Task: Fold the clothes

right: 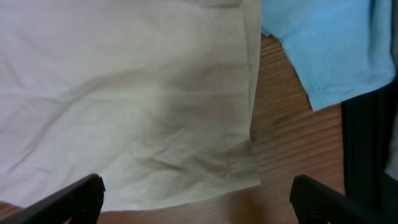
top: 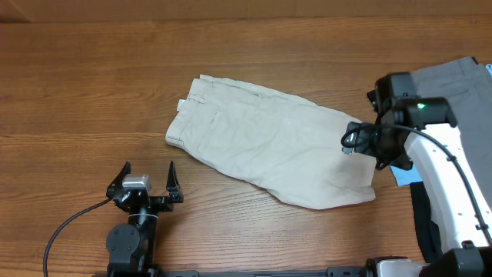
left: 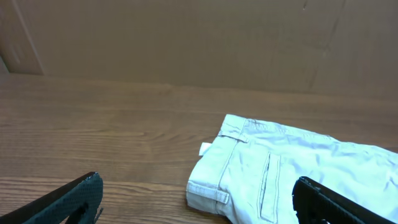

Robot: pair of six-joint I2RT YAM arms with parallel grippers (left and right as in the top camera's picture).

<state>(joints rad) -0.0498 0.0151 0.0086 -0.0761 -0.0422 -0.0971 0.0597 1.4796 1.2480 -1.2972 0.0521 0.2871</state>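
The pale beige shorts [top: 269, 146] lie flat and wrinkled in the middle of the table, with the waistband and a small white label at the left end. My left gripper [top: 147, 178] is open and empty, low near the front of the table, short of the waistband corner. In the left wrist view the shorts [left: 292, 168] lie ahead between the open fingers [left: 198, 186]. My right gripper [top: 357, 143] hovers over the right hem end of the shorts. In the right wrist view its fingers [right: 196, 193] are open above the hem corner [right: 137, 99], holding nothing.
A grey garment [top: 453, 77] lies at the far right under the right arm. A light-blue garment [top: 403, 175] [right: 323, 43] and a black one [top: 421, 215] [right: 367, 143] lie just right of the shorts' hem. Bare wood table [top: 92, 77] surrounds the shorts.
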